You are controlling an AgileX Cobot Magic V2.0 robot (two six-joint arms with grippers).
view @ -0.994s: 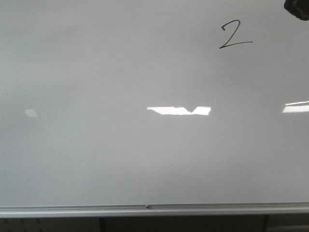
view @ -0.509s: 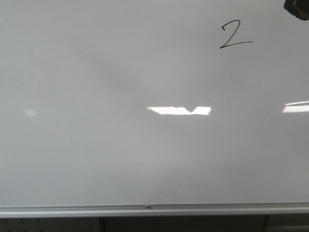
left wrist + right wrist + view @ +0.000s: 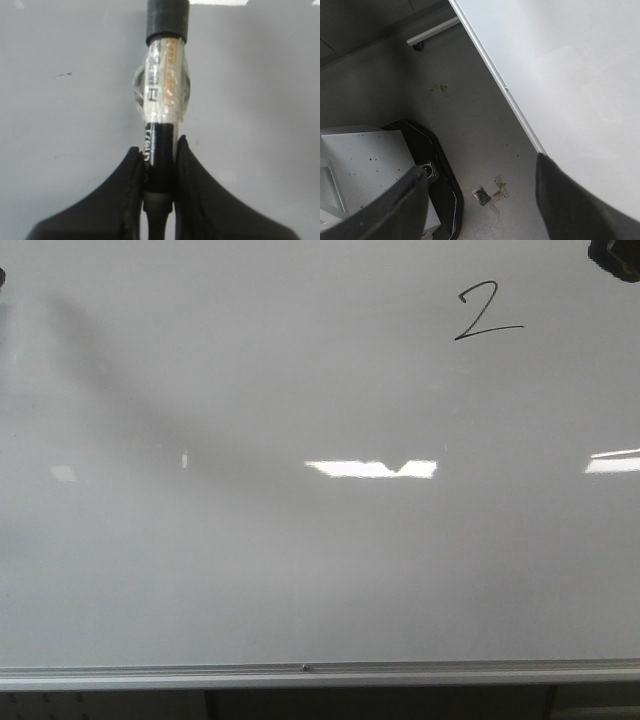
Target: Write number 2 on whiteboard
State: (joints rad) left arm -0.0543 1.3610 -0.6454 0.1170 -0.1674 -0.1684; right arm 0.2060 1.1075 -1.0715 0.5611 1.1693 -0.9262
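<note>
The whiteboard (image 3: 300,570) fills the front view, glossy grey-white. A thin black number 2 (image 3: 487,312) is written near its upper right. In the left wrist view my left gripper (image 3: 159,150) is shut on a marker (image 3: 162,100) with a white label and a black ribbed end (image 3: 167,20), held close in front of the whiteboard (image 3: 260,100). A dark sliver (image 3: 1,278) shows at the front view's far left edge. My right gripper (image 3: 481,165) is open and holds nothing, hanging over the floor beside the whiteboard's edge (image 3: 520,115).
A silver rail (image 3: 320,672) runs along the board's bottom. A dark object (image 3: 615,258) sits in the front view's top right corner. Below the right gripper are a grey box (image 3: 365,165), a black base (image 3: 445,180), tape scraps (image 3: 490,192) and a metal leg (image 3: 432,31).
A long grey shadow has spread over the board's left side, and a dark sliver has appeared at the left edge. The number 2 is unchanged.
</note>
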